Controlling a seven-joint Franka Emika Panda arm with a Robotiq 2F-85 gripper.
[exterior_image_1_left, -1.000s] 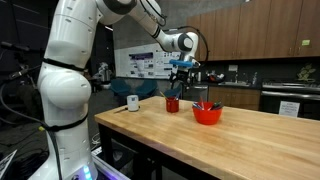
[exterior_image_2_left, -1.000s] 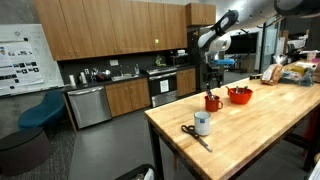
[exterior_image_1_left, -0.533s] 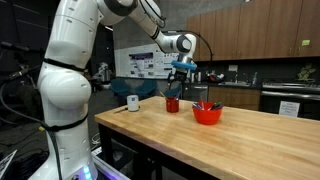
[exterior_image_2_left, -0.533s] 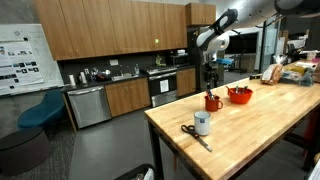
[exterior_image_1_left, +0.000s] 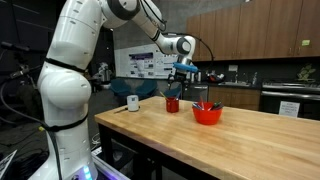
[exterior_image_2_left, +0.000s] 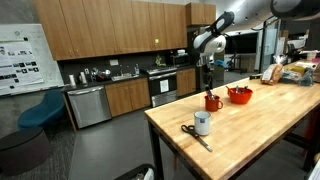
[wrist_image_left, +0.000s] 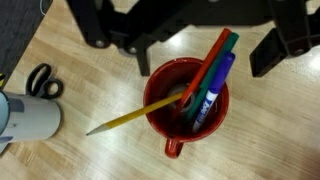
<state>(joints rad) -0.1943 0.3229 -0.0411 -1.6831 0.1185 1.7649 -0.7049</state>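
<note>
Gripper (wrist_image_left: 183, 50) hovering straight above red mug (wrist_image_left: 186, 108), fingers (wrist_image_left: 272, 55) spread wide, nothing held. Mug standing on counter (wrist_image_left: 275, 140). Markers (wrist_image_left: 212, 75) and yellow pencil (wrist_image_left: 128, 118) in mug, pencil leaning out over rim. Scissors (wrist_image_left: 40, 80) and white cup (wrist_image_left: 22, 120) near mug. Red bowl (exterior_image_1_left: 207, 114) just beside mug, opposite side.

Mug (wrist_image_left: 165, 124): red, glossy glaze, looks ceramic; markers (wrist_image_left: 212, 80): smooth plastic; pencil (wrist_image_left: 125, 119): yellow-painted wood; table (wrist_image_left: 270, 140): butcher-block wood, smooth satin finish; scissors (wrist_image_left: 40, 80): matt black plastic handles; bowl (exterior_image_1_left: 207, 116): red, glossy; arm (exterior_image_1_left: 62, 90): glossy white plastic shell; cabinets (exterior_image_2_left: 100, 35): smooth wood.
</note>
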